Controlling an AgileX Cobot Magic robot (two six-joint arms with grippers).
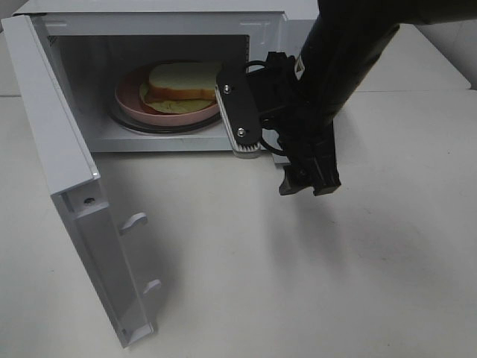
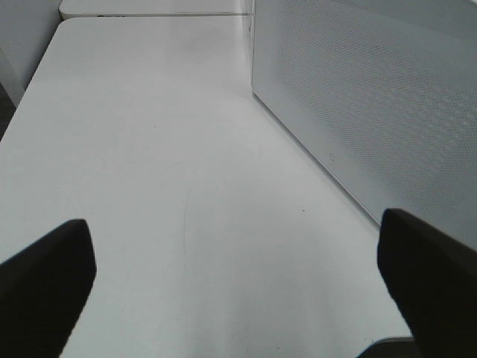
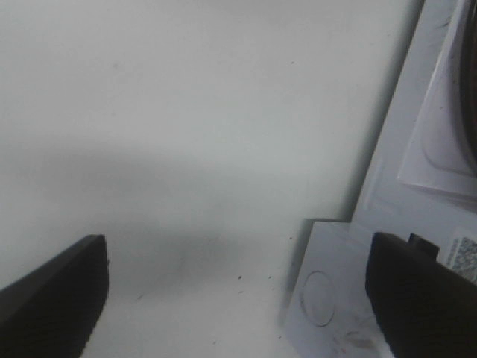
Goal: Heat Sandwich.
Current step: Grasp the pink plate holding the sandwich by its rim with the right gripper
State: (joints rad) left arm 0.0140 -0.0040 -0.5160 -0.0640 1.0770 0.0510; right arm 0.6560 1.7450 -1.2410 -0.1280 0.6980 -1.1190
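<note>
The sandwich (image 1: 182, 79) looks soft, light and crushable; better to hold its plate (image 1: 127, 102) by the rim. Left jaws and right jaws gape wide, empty.

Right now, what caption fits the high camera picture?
Sandwich on pink plate inside the open microwave, right gripper open just outside.

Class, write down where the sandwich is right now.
In the exterior high view the sandwich sits on the pink plate inside the open microwave, upper left of centre.
</note>
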